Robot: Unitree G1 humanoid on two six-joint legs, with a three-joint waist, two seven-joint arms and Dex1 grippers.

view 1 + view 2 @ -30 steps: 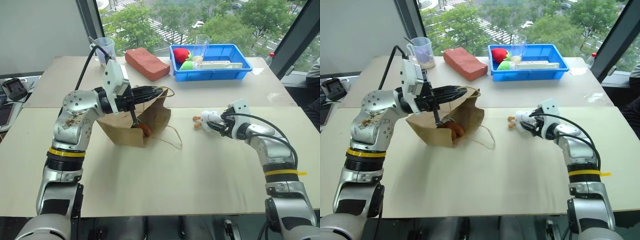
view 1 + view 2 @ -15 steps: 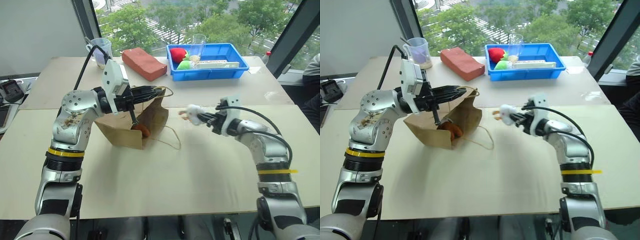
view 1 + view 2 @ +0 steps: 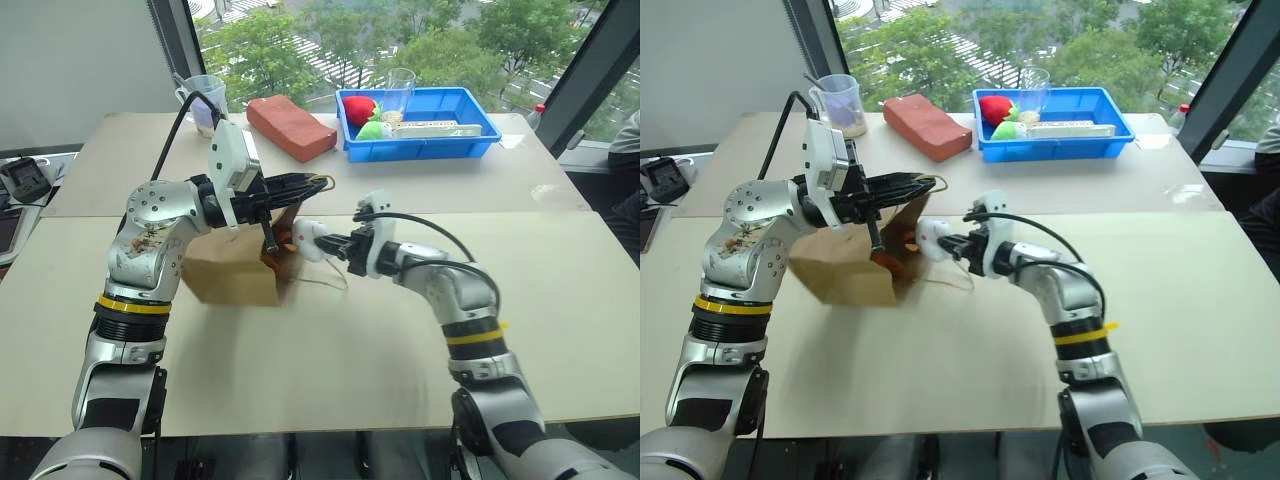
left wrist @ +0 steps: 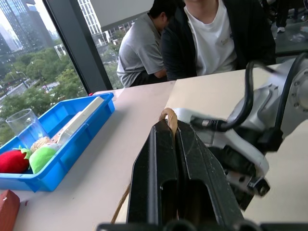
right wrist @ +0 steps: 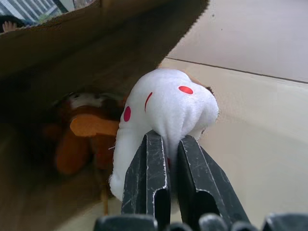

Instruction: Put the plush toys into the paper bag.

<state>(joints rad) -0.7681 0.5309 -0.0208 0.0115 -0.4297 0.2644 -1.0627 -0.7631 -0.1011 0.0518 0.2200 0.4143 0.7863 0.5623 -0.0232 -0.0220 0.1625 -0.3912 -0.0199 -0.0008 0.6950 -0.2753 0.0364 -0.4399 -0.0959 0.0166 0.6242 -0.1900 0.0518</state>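
Arms meet at the paper bag (image 3: 235, 275): our left gripper (image 3: 318, 182) pinches its handle (image 4: 169, 119), our right gripper (image 3: 335, 243) clamps the white plush toy (image 3: 309, 238) at its mouth.

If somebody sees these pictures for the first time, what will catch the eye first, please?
Probably the white plush toy, pinched in the right gripper right at the mouth of the paper bag, near the middle of the table. The left gripper is shut on a bag handle, and the brown plush toy lies inside. At the far edge, a bright blue bin also stands out.
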